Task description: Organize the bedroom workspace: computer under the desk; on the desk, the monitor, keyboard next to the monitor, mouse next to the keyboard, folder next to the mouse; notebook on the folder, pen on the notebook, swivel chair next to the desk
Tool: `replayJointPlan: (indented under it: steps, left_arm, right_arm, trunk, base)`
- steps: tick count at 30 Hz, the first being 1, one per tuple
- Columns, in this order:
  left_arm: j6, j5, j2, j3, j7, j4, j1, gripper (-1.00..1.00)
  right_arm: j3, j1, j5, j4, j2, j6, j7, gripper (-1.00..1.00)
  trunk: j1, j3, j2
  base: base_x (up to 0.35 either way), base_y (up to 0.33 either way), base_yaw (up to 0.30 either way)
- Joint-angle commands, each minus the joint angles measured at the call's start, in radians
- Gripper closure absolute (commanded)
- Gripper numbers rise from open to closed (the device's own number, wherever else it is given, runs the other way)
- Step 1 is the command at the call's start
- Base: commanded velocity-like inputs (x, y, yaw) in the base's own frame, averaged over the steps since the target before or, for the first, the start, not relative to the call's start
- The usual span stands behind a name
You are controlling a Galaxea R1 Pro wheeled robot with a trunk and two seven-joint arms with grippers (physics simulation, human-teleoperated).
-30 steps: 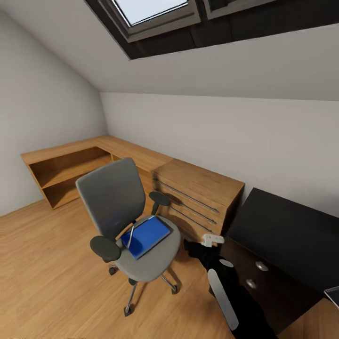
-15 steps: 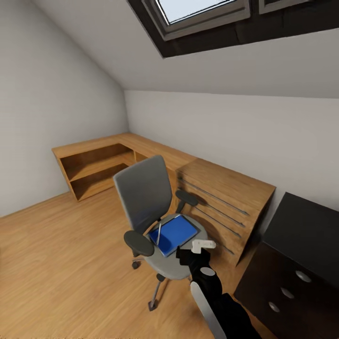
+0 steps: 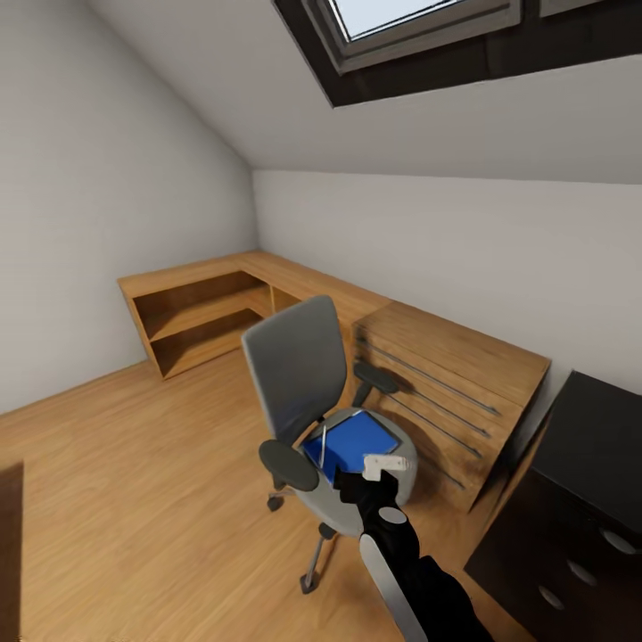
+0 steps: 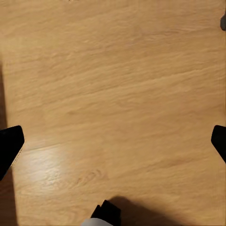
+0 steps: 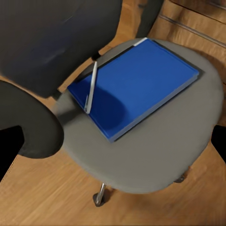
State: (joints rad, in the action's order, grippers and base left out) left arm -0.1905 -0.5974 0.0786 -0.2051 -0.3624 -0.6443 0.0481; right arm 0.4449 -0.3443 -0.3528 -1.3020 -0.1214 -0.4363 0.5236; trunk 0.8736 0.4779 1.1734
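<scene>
Head view takes in the bedroom with its light wood floor [image 3: 116,499], pale grey walls and sloped ceiling with a skylight [image 3: 419,18]. A long low light wooden shelf unit [image 3: 201,312] runs along the far corner and joins a light wooden dresser [image 3: 455,392] with metal bar handles. At the right edge stands the glossy black desk [image 3: 597,446], with round knobs on its dark drawer unit [image 3: 571,571].

Just before the dresser sits the grey upholstered swivel chair [image 3: 303,374] with black armrests and a metal star base on castors. Flat on its seat lies the bright blue rectangular folder [image 3: 352,441], and the thin silvery-white pen [image 5: 92,87] rests across the folder's edge nearest the backrest.

Right gripper [image 3: 379,468], on a black arm, hangs above the seat's front edge, its dark fingertips [image 5: 219,141] spread wide with nothing between them. Left gripper [image 4: 113,146] points down at bare floor, its fingers likewise apart.
</scene>
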Motion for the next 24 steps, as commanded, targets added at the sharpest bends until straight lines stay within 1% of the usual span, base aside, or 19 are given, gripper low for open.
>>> replayJointPlan:
  steps: [1,5,9,12,14,18,24]
  left_arm:
    - [-0.007,-0.009,0.001,0.001,-0.006,0.0,0.001,-1.0]
    - [-0.009,-0.007,-0.001,0.011,-0.005,0.0,0.001,-1.0]
    - [-0.01,-0.004,-0.003,0.014,-0.004,0.0,0.001,-1.0]
    - [-0.01,-0.002,-0.004,0.014,-0.004,0.0,0.001,-1.0]
    - [-0.01,-0.001,-0.004,0.015,-0.003,0.0,0.001,-1.0]
    - [-0.01,0.0,-0.005,0.015,-0.003,0.0,0.001,-1.0]
    - [-0.01,0.001,-0.006,0.015,-0.003,0.0,0.001,-1.0]
  right_arm:
    - [0.002,-0.001,-0.008,-0.001,0.0,0.0,0.009,-1.0]
    - [0.002,-0.001,-0.008,0.007,0.0,0.002,0.007,-1.0]
    - [0.006,-0.001,-0.008,0.023,0.0,0.003,0.004,-1.0]
    - [0.019,-0.001,-0.007,0.032,0.0,0.004,0.003,-1.0]
    - [0.036,-0.001,-0.007,0.037,0.0,0.005,0.002,-1.0]
    - [0.05,-0.001,-0.006,0.04,0.0,0.005,0.002,-1.0]
    - [0.056,-0.001,-0.004,0.041,0.002,0.005,0.003,-1.0]
  trunk:
    - [0.0,0.002,0.001]
    - [0.0,0.004,0.001]
    - [0.0,0.007,0.001]
    - [0.0,0.009,0.001]
    - [0.0,0.011,0.001]
    - [0.0,0.014,0.001]
    - [0.0,0.019,0.001]
  base:
    - [0.081,0.105,0.21]
    - [0.048,0.062,0.225]
    - [0.02,0.025,0.237]
    - [0.009,0.011,0.242]
    - [0.09,0.005,0.243]
    - [0.2,0.003,0.238]
    - [0.279,0.001,0.183]
